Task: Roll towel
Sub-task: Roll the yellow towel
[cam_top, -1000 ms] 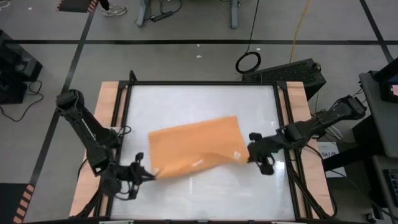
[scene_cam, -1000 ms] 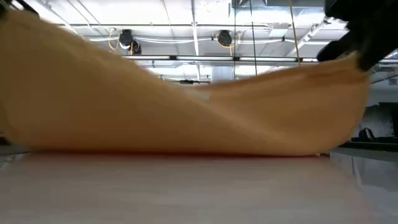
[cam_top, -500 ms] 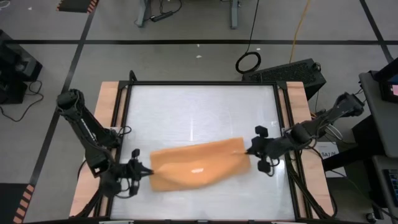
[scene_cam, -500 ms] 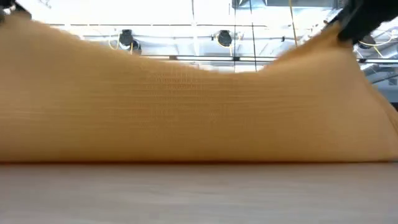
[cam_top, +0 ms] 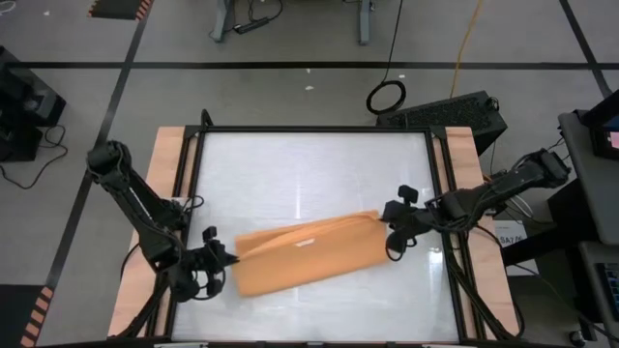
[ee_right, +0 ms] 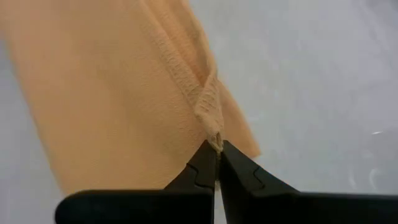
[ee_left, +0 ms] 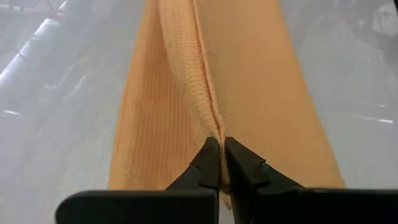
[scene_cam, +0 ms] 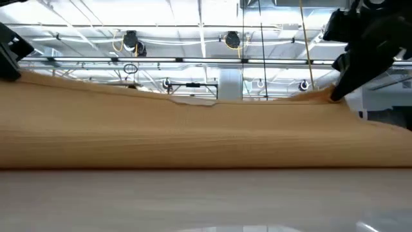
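Observation:
The orange-tan towel lies folded over as a long, narrow band across the near half of the white tabletop. It slants from near left to farther right, and a small white tag shows on top. My left gripper is shut on the band's left end and my right gripper on its right end. In the low view the towel fills the width, its top edge strung between the left gripper and the right gripper. My left gripper pinches the towel's hemmed edge between its two fingers at the band's left end. It comes in slanting down from the table's left. That edge is held slightly raised; the cloth below it rests on the table. My right gripper pinches a bunched bit of hem between its fingertips at the towel's right end. It comes in slanting down from the table's right. The held corner stands a little above the table, and the cloth falls away from it onto the tabletop.
Black rails and wooden side boards frame the table. Bare white tabletop stretches beyond the towel toward the far edge. A dark box and a cable coil sit off the table at the back right.
The towel lay wide toward the far edge with its held edge sagging in the middle. It has gathered into a narrower folded band. The held edge rose high, then sank low and nearly straight between the grippers. Both grippers have tipped and turned, staying shut.

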`<action>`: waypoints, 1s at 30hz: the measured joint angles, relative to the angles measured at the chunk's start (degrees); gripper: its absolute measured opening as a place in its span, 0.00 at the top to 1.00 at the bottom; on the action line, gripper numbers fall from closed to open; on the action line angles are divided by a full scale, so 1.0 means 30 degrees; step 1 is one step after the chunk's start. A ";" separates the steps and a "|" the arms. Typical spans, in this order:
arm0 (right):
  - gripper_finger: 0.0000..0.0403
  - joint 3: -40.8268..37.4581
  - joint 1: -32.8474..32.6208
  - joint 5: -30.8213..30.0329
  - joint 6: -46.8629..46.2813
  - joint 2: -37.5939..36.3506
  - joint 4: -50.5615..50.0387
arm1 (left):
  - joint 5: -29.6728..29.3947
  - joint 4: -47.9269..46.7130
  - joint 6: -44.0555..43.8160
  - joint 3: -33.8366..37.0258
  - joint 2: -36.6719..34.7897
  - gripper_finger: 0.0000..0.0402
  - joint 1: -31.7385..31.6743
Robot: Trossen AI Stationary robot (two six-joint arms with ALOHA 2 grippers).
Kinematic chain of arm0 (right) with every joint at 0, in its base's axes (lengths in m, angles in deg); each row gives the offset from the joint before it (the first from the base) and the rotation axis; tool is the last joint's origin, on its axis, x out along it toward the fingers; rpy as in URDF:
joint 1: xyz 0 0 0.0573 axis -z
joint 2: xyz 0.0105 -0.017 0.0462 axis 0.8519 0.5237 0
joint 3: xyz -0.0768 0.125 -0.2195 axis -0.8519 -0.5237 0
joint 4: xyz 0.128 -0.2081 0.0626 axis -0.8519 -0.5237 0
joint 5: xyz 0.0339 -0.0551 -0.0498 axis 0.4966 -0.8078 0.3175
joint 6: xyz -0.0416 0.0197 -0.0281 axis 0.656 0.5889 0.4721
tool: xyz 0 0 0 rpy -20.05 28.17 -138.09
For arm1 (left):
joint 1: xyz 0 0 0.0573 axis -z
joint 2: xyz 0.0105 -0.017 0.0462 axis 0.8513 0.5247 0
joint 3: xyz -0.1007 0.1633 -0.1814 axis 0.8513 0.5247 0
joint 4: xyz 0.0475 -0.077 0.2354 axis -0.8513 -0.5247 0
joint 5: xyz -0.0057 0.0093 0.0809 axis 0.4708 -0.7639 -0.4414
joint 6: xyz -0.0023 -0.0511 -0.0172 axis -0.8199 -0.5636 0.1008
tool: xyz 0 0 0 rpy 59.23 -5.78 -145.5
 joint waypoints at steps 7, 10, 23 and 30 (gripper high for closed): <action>1.00 0.0000 0.1143 0.0249 0.1285 0.0015 0.0278 | 0.1013 0.0028 -0.1872 0.0000 0.0950 0.93 -0.0011; 1.00 0.0000 0.1382 0.0257 0.2036 0.0015 0.0568 | 0.1020 0.0023 -0.1867 0.0000 0.1130 0.93 -0.0013; 1.00 -0.0015 0.1794 0.0041 0.2375 0.1393 0.0845 | 0.1584 -0.0704 -0.1404 0.0000 0.1890 0.95 -0.1601; 1.00 -0.0015 0.2111 0.0049 0.2396 0.2938 0.1256 | 0.2081 -0.0787 -0.1787 0.0000 0.2690 0.95 -0.2182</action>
